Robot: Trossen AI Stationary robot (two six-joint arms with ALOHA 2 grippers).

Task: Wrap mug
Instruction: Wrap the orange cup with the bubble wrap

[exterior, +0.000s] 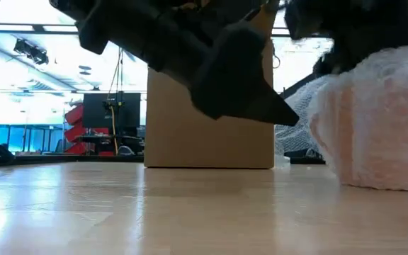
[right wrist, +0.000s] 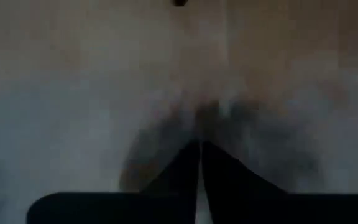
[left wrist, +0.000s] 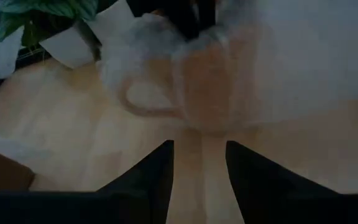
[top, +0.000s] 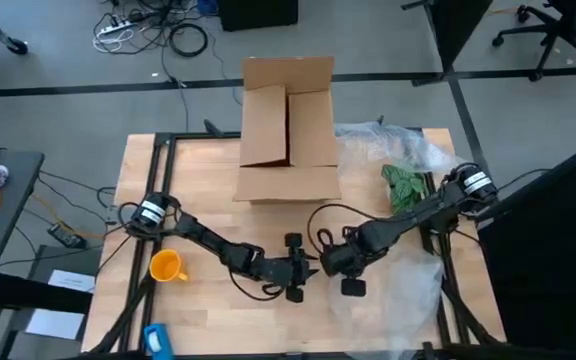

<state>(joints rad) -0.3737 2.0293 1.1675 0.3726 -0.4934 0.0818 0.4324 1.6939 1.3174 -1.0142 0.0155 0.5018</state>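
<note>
Two arms on the wrap, mug inside

High view: the left gripper (top: pixel 295 268) and right gripper (top: pixel 348 272) meet mid-surface; a second mug (top: pixel 167 266) stands well apart, bare, beside the left arm's base.

Low view: a bubble wrap sheet (exterior: pixel 374 127) is bunched up.

Wrist views: left jaws apart, right jaws pinched on the sheet. Likely wrapping the mug; next, finish the wrapping.

From my station I count two mugs (top: pixel 167 266), one cardboard box (top: pixel 288 130), two crinkly plastic sheets (top: pixel 408 270), one leafy plant (top: pixel 404 186), two arms
</note>
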